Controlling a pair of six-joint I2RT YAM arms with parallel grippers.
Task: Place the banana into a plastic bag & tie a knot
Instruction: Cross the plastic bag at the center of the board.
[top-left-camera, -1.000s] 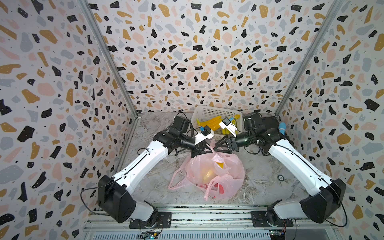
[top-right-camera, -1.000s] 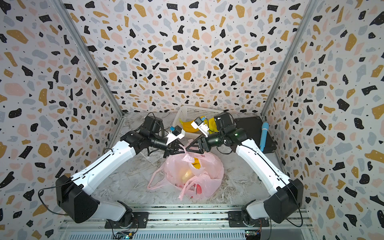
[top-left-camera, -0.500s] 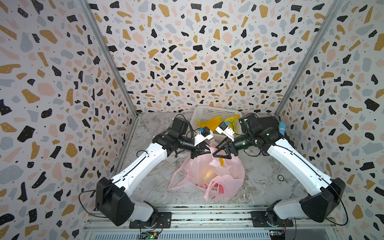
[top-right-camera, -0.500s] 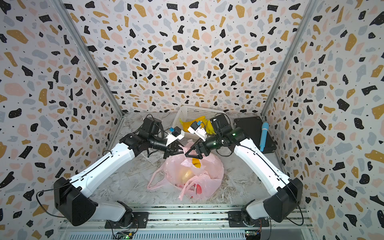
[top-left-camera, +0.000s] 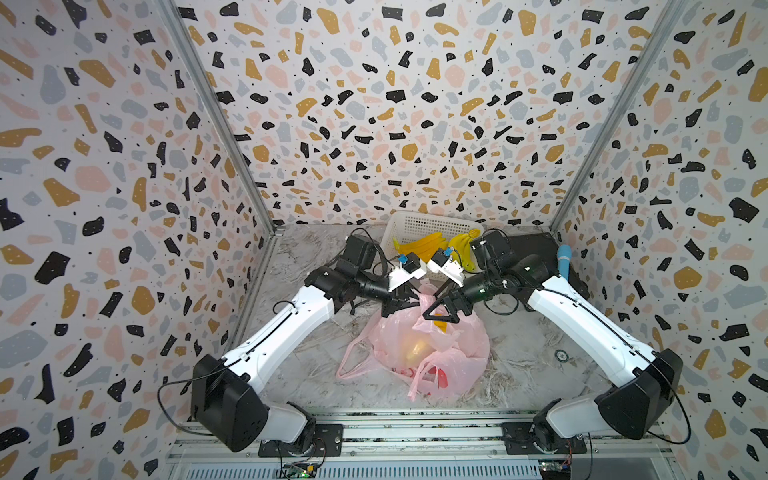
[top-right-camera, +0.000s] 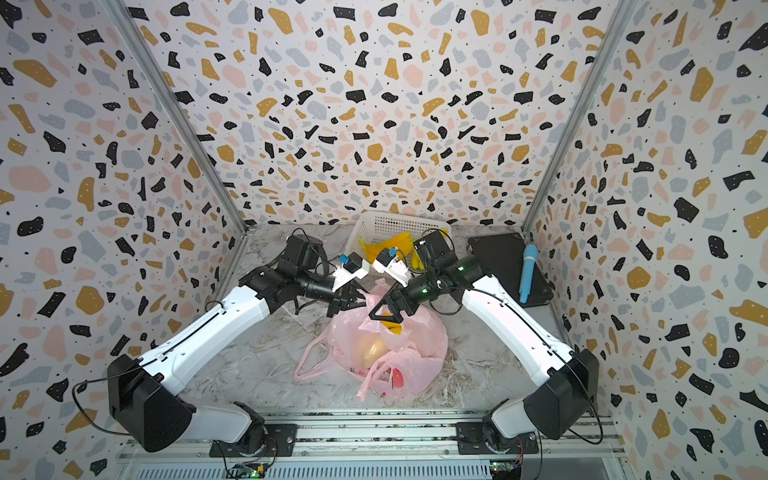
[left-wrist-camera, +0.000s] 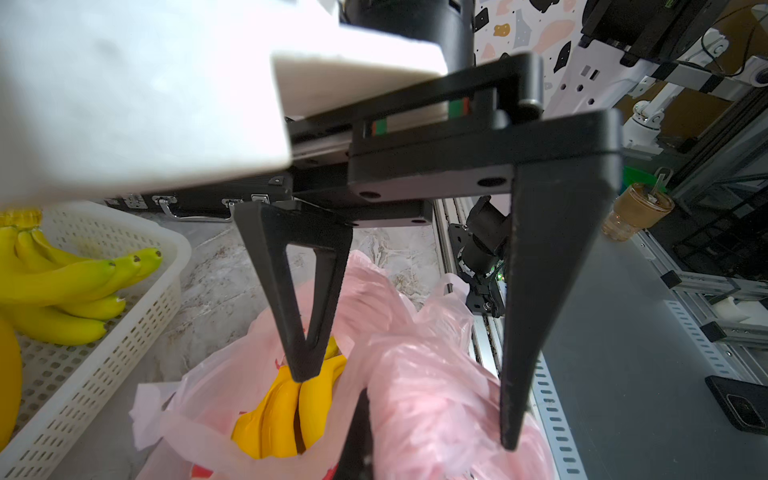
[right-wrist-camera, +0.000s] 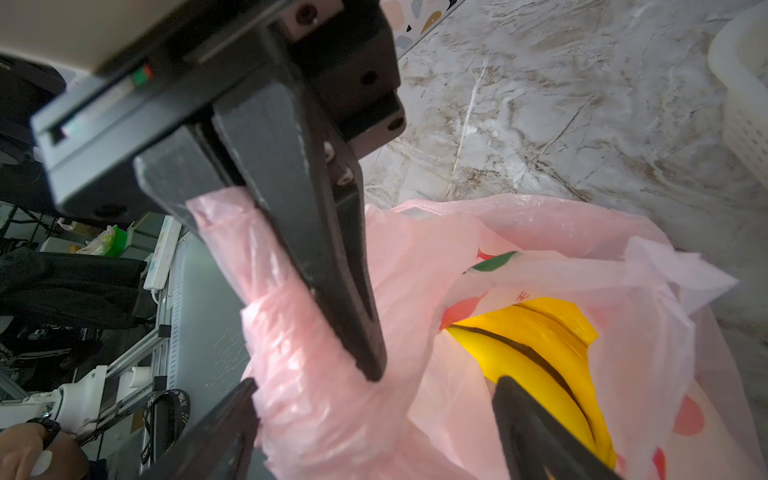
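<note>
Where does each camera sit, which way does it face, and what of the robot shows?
Top views: high behind the robot, looking down and forward over the table; both arms whole, left gripper shut on the bag, right gripper open.
Left wrist: on the left arm, facing the right gripper's open jaws, basket also in view; own jaws barely show.
Right wrist: on the right arm, facing the left gripper; own open jaws partly in frame.
Shared: both wrist views show the bananas in the bag.

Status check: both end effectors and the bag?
Left end effector shut on pink bag. Right end effector open over bag mouth. Banana inside; no knot yet.
</note>
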